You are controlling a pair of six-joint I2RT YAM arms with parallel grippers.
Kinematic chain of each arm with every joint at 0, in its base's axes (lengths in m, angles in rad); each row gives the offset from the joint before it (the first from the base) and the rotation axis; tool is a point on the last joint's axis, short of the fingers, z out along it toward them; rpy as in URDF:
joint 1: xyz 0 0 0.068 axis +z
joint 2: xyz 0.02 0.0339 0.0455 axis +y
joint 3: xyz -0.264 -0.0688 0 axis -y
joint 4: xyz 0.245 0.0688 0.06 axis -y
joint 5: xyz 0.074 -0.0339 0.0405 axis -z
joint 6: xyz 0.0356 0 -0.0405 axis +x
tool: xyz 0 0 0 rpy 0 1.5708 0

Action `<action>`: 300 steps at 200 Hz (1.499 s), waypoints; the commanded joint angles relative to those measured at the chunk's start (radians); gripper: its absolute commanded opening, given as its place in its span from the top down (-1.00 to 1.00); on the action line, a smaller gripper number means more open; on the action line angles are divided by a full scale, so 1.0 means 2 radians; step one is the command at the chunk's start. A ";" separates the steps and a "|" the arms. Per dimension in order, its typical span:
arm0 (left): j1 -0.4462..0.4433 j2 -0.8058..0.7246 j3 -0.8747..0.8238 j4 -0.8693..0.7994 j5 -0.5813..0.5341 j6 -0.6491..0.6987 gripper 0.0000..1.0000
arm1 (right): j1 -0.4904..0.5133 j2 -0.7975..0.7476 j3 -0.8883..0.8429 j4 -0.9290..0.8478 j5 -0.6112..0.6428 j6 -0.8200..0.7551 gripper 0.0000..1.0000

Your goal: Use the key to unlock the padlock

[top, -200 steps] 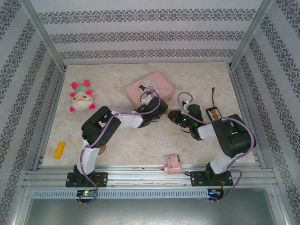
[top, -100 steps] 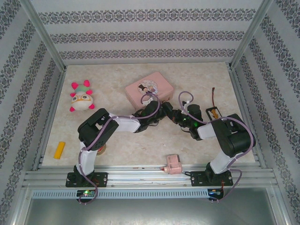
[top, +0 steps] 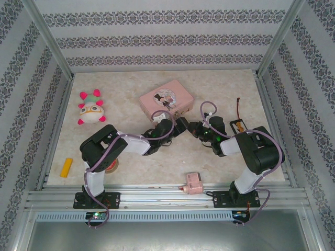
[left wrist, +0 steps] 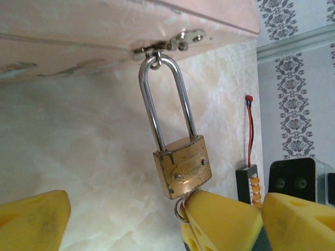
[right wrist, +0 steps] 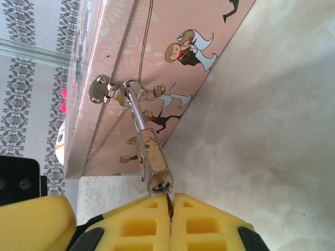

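1. The left arm (top: 131, 142) is folded at the elbow and extended low toward the padlock (left wrist: 183, 167).
2. The left gripper (top: 177, 127) is held open. One yellow finger (left wrist: 34, 219) is seen well clear of the padlock's left side.
3. The right arm (top: 251, 151) is bent sharply and reached toward the padlock from the opposite side.
4. The right gripper (right wrist: 169, 209) is closed, its fingertips pressed together just beneath the padlock's base, with the key (right wrist: 168, 197) pinched between them.
5. Both grippers are brought close together at the padlock.

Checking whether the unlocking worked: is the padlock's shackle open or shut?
Shut. Both legs of the shackle sit inside the padlock body, and it hangs through the hasp of the pink tin.
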 commanded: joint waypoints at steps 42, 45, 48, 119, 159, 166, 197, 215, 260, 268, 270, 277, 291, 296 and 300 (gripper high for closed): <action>0.015 -0.001 -0.024 0.127 -0.020 0.028 -0.27 | 0.007 0.005 0.016 0.044 0.007 0.023 1.00; 0.015 0.000 -0.024 0.127 -0.019 0.028 -0.27 | 0.007 0.005 0.017 0.045 0.007 0.024 1.00; 0.015 0.001 -0.025 0.127 -0.019 0.028 -0.26 | 0.007 0.006 0.018 0.046 0.007 0.025 1.00; 0.024 0.044 -0.006 0.138 -0.018 -0.013 -0.16 | 0.013 0.021 0.027 0.066 0.002 0.044 1.00; 0.025 0.058 0.000 0.142 -0.028 -0.017 -0.12 | 0.015 0.027 0.028 0.075 0.002 0.049 1.00; 0.026 0.061 0.001 0.148 -0.028 -0.016 -0.07 | 0.016 0.028 0.028 0.076 0.002 0.050 1.00; 0.026 0.064 0.013 0.140 -0.026 -0.002 0.17 | 0.016 0.036 0.031 0.085 0.000 0.056 1.00; 0.026 0.065 0.014 0.138 -0.029 0.000 0.30 | 0.016 0.039 0.031 0.092 -0.001 0.060 1.00; 0.028 0.078 0.010 0.178 -0.037 0.002 0.35 | 0.017 0.046 0.034 0.101 -0.004 0.069 1.00; 0.029 0.083 0.010 0.187 -0.038 0.000 0.33 | 0.016 0.047 0.034 0.103 -0.005 0.070 1.00; 0.029 0.084 0.010 0.190 -0.038 -0.001 0.33 | 0.016 0.047 0.034 0.103 -0.005 0.070 1.00; 0.030 0.088 0.009 0.198 -0.039 -0.003 0.33 | 0.016 0.050 0.035 0.104 -0.006 0.071 1.00; 0.031 0.094 0.008 0.214 -0.041 -0.005 0.43 | 0.017 0.055 0.036 0.108 -0.006 0.073 1.00; 0.031 0.095 0.008 0.216 -0.041 -0.005 0.51 | 0.017 0.056 0.037 0.109 -0.006 0.074 1.00; 0.031 0.095 0.008 0.215 -0.041 -0.005 0.58 | 0.017 0.057 0.037 0.111 -0.007 0.074 1.00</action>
